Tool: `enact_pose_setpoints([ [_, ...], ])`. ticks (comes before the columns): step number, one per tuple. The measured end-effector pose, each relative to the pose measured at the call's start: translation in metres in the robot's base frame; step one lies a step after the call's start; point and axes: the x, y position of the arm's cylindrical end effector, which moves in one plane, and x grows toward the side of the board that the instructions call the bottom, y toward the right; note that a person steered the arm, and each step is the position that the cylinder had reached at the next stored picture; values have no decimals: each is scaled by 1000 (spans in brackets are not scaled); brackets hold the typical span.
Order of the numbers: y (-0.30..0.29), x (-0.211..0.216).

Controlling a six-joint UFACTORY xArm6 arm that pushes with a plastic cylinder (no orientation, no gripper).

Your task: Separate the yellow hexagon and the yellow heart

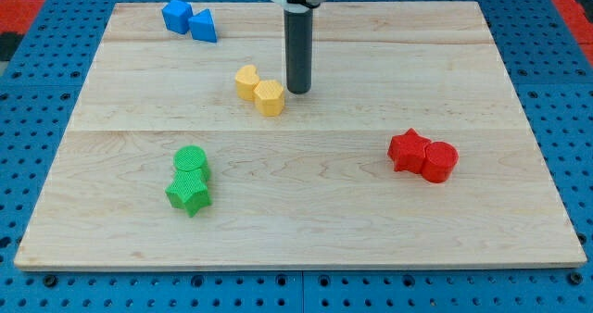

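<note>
The yellow hexagon point(270, 98) and the yellow heart point(246, 81) sit touching each other a little above the board's middle, the heart to the upper left of the hexagon. My tip point(298, 91) stands on the board just to the right of the hexagon, a small gap apart from it. The dark rod rises straight up from there to the view's top.
Two blue blocks point(189, 20) lie together at the top left. A green cylinder point(191, 162) and a green star point(189, 194) touch at the lower left. A red star point(407, 150) and a red cylinder point(440, 161) touch at the right. The wooden board point(296, 230) lies on a blue pegboard.
</note>
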Motion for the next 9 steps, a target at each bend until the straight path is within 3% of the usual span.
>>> enact_pose_setpoints([
  [1, -3, 21],
  [3, -65, 18],
  [7, -119, -72],
  [9, -166, -93],
])
